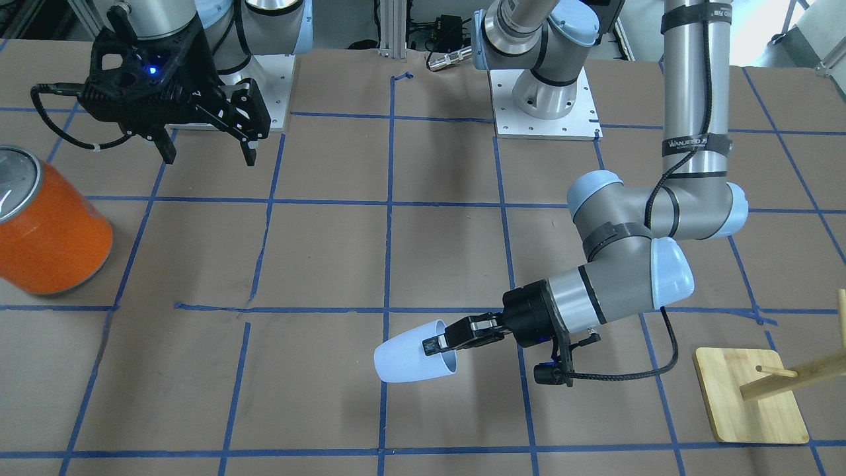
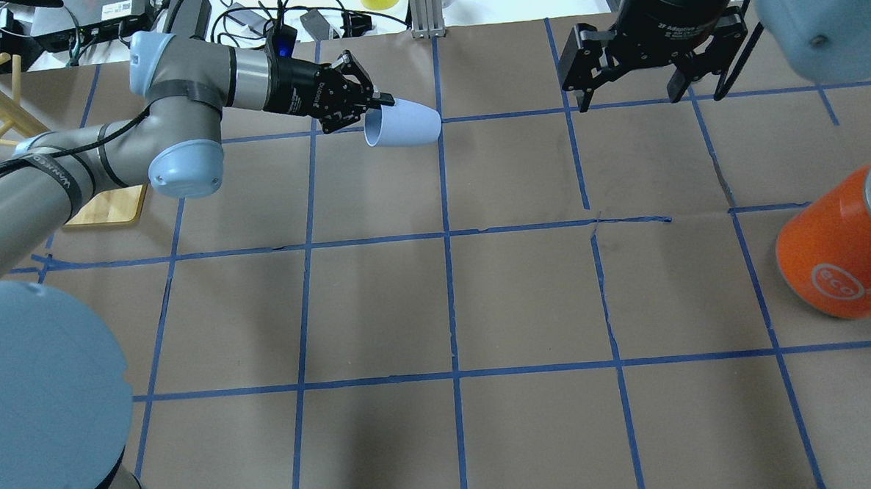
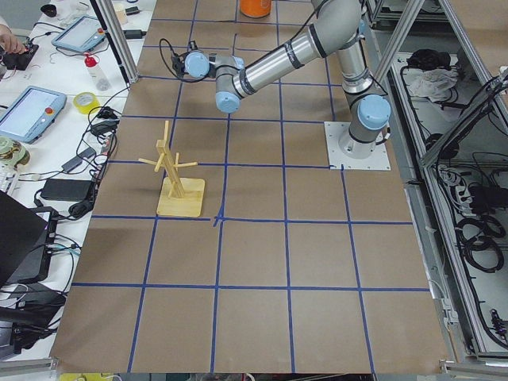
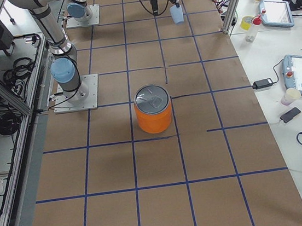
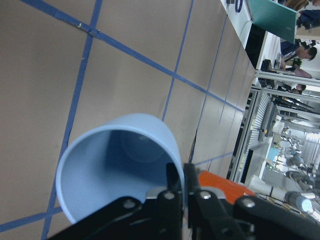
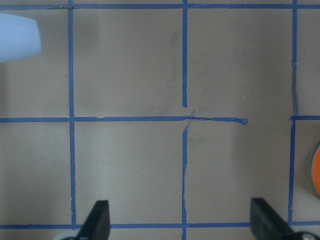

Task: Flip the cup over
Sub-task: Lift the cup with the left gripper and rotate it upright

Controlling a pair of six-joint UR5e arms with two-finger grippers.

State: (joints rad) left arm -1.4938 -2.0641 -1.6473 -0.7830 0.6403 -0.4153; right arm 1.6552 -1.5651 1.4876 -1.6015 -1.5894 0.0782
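The pale blue cup (image 1: pixel 406 360) is tipped on its side, its mouth toward my left arm. It also shows in the overhead view (image 2: pixel 404 124) and the left wrist view (image 5: pixel 115 165). My left gripper (image 1: pixel 433 345) is shut on the cup's rim, one finger inside and one outside (image 5: pixel 179 172). The cup is held in the air, clear of the table. My right gripper (image 1: pixel 209 155) is open and empty, held above the table well away from the cup, also seen from overhead (image 2: pixel 629 100).
A large orange can (image 1: pixel 49 231) with a silver top stands on the robot's right side of the table (image 2: pixel 840 256). A wooden peg stand (image 1: pixel 750 396) on a square base sits at the robot's left (image 3: pixel 178 186). Blue tape lines grid the brown table.
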